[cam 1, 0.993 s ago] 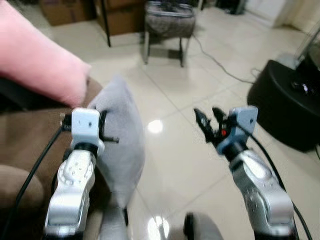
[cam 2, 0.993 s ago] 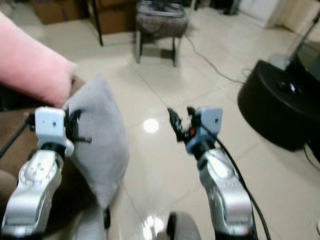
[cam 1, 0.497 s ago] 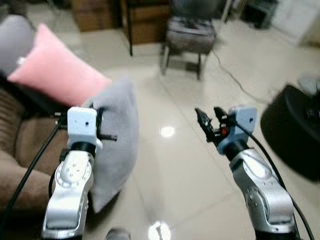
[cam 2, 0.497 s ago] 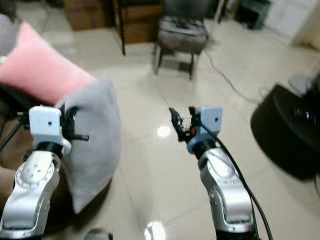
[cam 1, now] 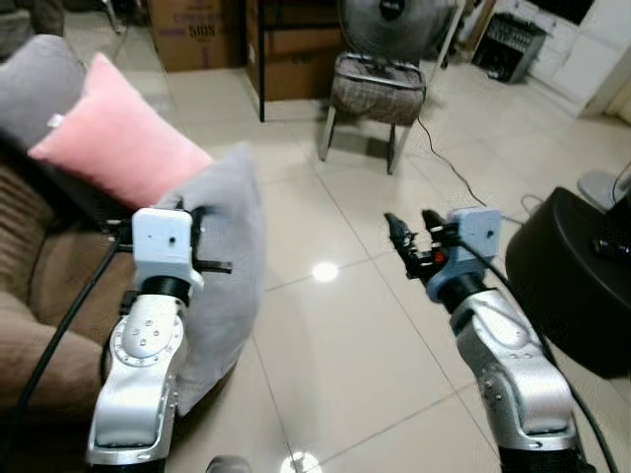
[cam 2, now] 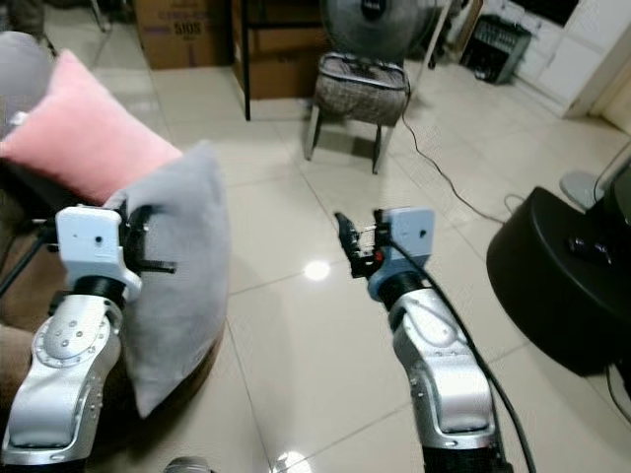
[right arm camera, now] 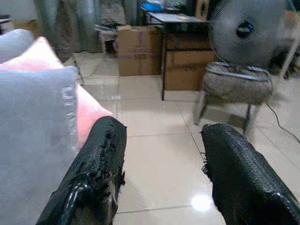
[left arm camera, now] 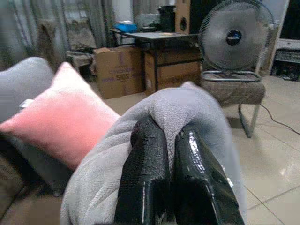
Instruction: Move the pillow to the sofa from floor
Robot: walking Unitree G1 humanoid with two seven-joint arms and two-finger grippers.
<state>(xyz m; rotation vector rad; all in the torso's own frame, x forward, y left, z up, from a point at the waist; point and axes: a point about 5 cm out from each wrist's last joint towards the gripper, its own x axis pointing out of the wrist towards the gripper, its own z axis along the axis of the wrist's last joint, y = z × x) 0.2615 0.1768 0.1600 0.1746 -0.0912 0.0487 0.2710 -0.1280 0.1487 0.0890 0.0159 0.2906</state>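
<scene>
Head views: left gripper point(cam 1: 202, 258) pinches the grey pillow point(cam 1: 225, 266) aloft beside the brown sofa point(cam 1: 39, 296); right gripper point(cam 1: 414, 235) hangs spread over tile. Left wrist view: fingers point(left arm camera: 145, 173) squeeze pillow fabric near a pink cushion point(left arm camera: 56, 117). Right wrist view: fingers point(right arm camera: 101, 159) apart.

home living room; brown sofa point(cam 1: 39, 296); fan point(left arm camera: 234, 36); cardboard boxes point(cam 1: 192, 34)

I get even, bright indoor light in my head views, with a white ceiling-lamp glare spot on the glossy cream tiled floor point(cam 1: 324, 271) and another at the bottom edge. Head frames are fairly sharp. My wrist views are softer: the close black fingers point(right arm camera: 243, 183) blur, and the back of the room looks hazy.
</scene>
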